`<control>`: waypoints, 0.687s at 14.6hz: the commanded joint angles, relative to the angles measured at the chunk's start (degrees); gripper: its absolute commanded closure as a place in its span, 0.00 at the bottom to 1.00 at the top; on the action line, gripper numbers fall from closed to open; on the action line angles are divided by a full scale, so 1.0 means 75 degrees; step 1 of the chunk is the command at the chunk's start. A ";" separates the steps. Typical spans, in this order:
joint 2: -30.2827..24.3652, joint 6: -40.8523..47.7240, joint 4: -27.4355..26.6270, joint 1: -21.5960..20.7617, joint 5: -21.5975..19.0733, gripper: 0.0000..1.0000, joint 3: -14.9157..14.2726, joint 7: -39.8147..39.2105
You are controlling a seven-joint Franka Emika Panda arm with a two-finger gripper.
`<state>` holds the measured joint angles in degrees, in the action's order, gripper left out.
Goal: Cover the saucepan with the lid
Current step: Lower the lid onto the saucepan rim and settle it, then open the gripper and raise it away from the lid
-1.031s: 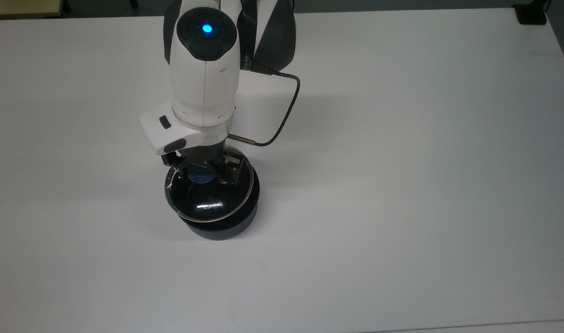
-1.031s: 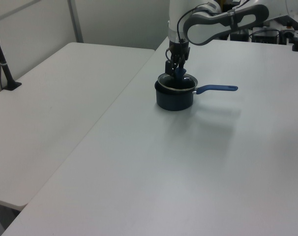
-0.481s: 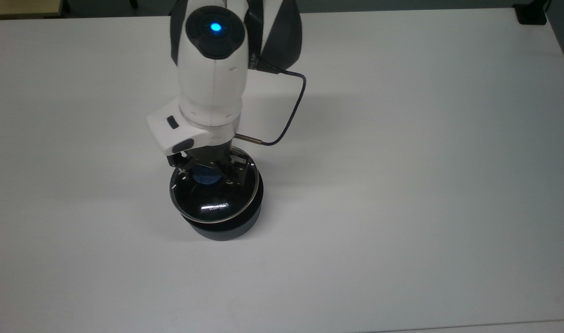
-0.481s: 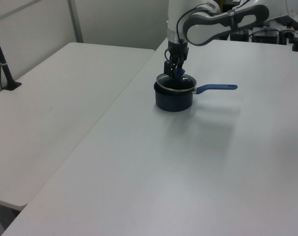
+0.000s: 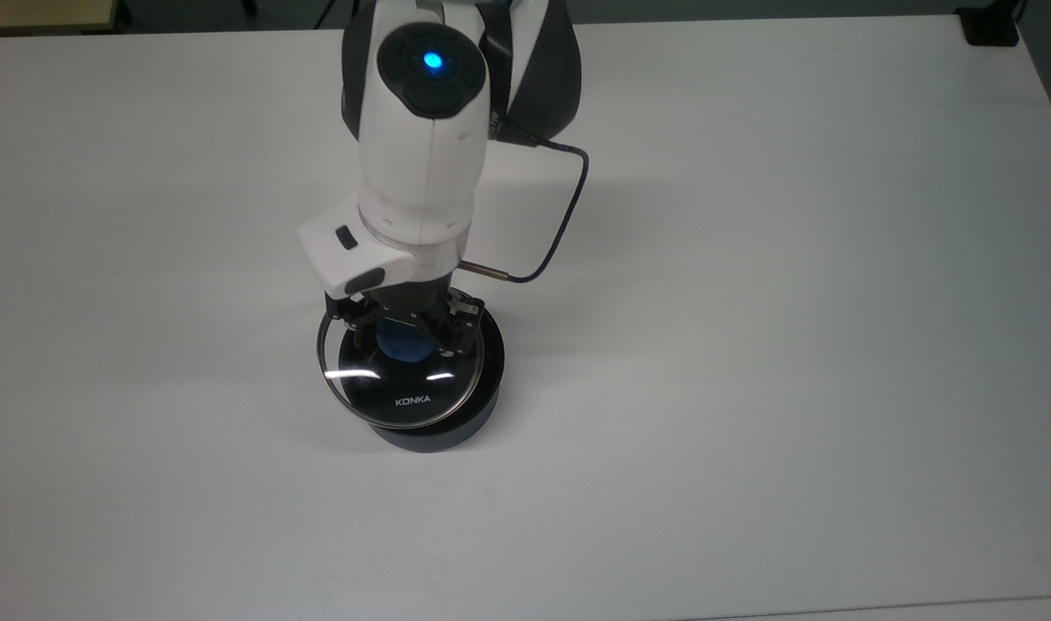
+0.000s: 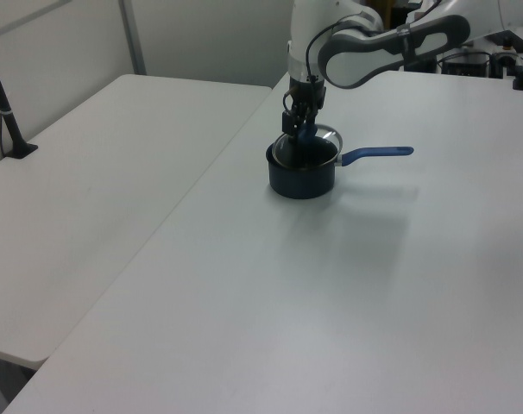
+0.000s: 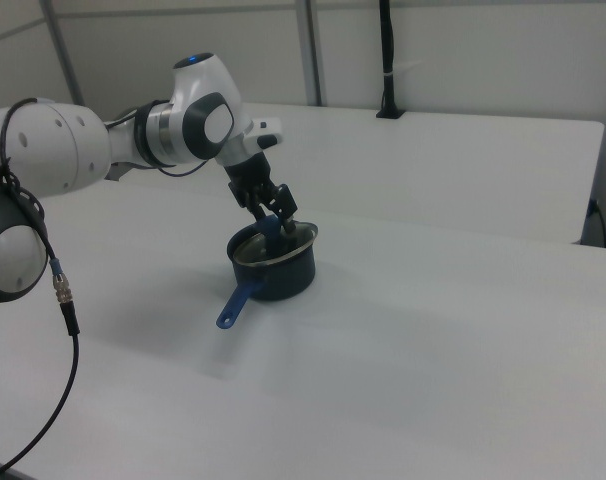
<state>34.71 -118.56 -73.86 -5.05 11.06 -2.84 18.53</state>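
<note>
The dark saucepan (image 5: pixel 443 429) stands on the white table, its blue handle (image 6: pixel 378 153) pointing to the left view's right. My gripper (image 5: pixel 407 335) is opening around the blue knob (image 5: pixel 402 344) of the glass lid (image 5: pixel 396 392). The lid is tilted over the pan's mouth, set off toward the top view's left; the white KONKA lettering faces up. In the left view the lid (image 6: pixel 306 148) sits under my gripper (image 6: pixel 303 131), with its right edge raised above the saucepan (image 6: pixel 301 178). The right view has the gripper (image 7: pixel 274 224), lid (image 7: pixel 279 246) and saucepan (image 7: pixel 285 279).
The white table (image 5: pixel 749 345) stretches wide around the pan. A dark cable (image 5: pixel 559 233) loops off the wrist. A second table (image 6: pixel 89 172) adjoins on the left view's left, with a black post (image 6: pixel 3 103) on it.
My gripper and the lid have moved toward the top view's right and the lid has tipped, so its lettering now reads clearly. The saucepan has shifted slightly the same way.
</note>
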 commanded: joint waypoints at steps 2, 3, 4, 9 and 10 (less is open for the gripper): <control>0.0166 -0.0130 0.0087 -0.0147 0.0330 0.00 -0.0020 0.0248; 0.0166 -0.0119 0.0087 -0.0159 0.0330 0.00 -0.0020 0.0248; 0.0119 -0.0095 0.0087 -0.0147 0.0330 0.00 -0.0020 0.0248; -0.1038 0.0653 -0.0006 0.0449 0.0062 0.00 0.0178 0.0248; -0.1390 0.0875 -0.0019 0.0706 -0.0067 0.00 0.0295 0.0248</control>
<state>32.86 -117.31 -71.93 -4.19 12.26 -2.92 19.70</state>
